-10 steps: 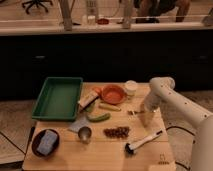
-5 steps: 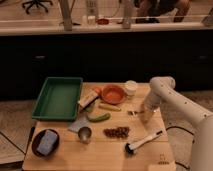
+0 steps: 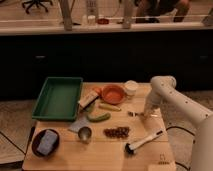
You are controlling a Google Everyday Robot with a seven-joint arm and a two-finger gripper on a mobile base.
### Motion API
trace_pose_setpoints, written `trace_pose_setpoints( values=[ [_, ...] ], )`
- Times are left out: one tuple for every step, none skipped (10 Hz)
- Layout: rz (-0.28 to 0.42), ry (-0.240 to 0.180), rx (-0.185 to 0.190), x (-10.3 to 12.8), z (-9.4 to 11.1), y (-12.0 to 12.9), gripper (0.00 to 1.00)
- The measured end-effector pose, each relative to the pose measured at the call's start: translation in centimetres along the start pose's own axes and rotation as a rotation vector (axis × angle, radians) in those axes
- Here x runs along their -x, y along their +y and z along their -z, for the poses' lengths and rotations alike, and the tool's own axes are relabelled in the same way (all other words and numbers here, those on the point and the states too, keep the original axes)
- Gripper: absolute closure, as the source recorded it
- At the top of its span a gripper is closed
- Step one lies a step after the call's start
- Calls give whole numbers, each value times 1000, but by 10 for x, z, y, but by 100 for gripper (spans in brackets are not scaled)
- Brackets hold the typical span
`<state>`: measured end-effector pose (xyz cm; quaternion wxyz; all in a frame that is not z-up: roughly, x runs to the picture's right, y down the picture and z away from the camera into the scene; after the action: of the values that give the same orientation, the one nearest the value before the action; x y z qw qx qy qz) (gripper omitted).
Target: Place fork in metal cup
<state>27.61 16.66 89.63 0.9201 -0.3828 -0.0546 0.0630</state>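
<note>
Obs., single camera view, wooden table (image 3: 65, 157).

- The white arm (image 3: 175, 100) is reaching in from the right side. It is bending at a rounded joint near the table's far right corner and angling down toward the tabletop.
- The gripper (image 3: 146, 113) is sitting low over the right part of the table, in front of the white round container (image 3: 131, 88) and behind the brush (image 3: 143, 141).
- Jaw state: cannot tell, spread or pressed together.
- The fork (image 3: 133, 114) is showing as a small thin piece with a dark end, lying just beside the gripper on its table-centre side. Whether the two are touching: cannot tell.
- The metal cup (image 3: 84, 134) is standing upright in the front-centre area, well apart from the fork and the gripper. A pile of small brown pieces (image 3: 116, 132) is lying between the cup and the brush.
- The green tray (image 3: 57, 97) is occupying the far left part of the table. The orange bowl (image 3: 112, 93) is sitting at the far centre, next to the white container.
- A green, cucumber-like item (image 3: 99, 118) is lying near the centre, behind the cup.
- A dark bowl (image 3: 35, 145) at the front left corner is holding something blue (image 3: 46, 141).
</note>
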Motion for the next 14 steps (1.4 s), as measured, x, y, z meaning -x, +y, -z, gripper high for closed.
trace_pose_setpoints(
  values=[
    [-1, -3, 2, 0, -1, 0, 100],
    [-4, -12, 12, -1, -4, 0, 100],
    [-4, -12, 13, -2, -5, -1, 100],
    [0, -10, 14, -1, -5, -1, 100],
    [1, -10, 14, -1, -4, -1, 100],
    [1, -10, 13, 0, -2, -1, 100],
    [1, -10, 13, -1, -2, -1, 100],
    [3, -10, 13, -1, -2, -1, 100],
    [18, -19, -2, -2, 1, -1, 100],
    [26, -26, -19, -3, 6, -2, 100],
    [31, -41, -34, -3, 13, -3, 100],
    [41, -51, -47, 1, 21, -4, 100],
    [51, -55, -56, 5, 29, -7, 100],
    [61, -55, -57, 8, 38, -7, 100]
  ],
)
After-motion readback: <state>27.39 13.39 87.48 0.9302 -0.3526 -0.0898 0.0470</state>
